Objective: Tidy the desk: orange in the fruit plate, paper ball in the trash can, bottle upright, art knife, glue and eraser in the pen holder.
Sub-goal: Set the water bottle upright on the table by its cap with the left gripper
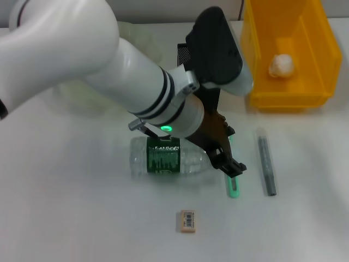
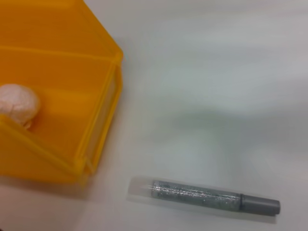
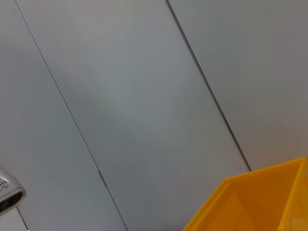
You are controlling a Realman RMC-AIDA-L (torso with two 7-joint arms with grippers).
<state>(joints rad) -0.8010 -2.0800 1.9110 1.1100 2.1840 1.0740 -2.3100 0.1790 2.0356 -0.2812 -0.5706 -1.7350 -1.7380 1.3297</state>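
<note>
Bottle [image 1: 166, 156] lies on its side at centre of the head view, green label up, cap end toward the right, on the white counter [image 1: 71, 207]. My left gripper [image 1: 221, 155] sits low just right of the bottle's neck, over the upper end of the green art knife [image 1: 233, 183], which lies lengthwise just right of the bottle; my fingers are open. Glue [image 1: 266, 165], a grey stick, lies right of the knife, apart from it; in the left wrist view the glue [image 2: 204, 195] shows lower centre, near the yellow bin's corner but not touching. Eraser [image 1: 186, 221] lies lower centre, well below the bottle. Paper ball [image 1: 282, 65] is inside the yellow trash can [image 1: 322, 60] at upper right; also seen at left in the left wrist view [image 2: 17, 105]. Black mesh pen holder [image 1: 184, 53] peeks out behind my left arm, upper centre. Right gripper out of sight; its wrist view shows grey wall panels and a corner of the trash can [image 3: 250, 202].
</note>
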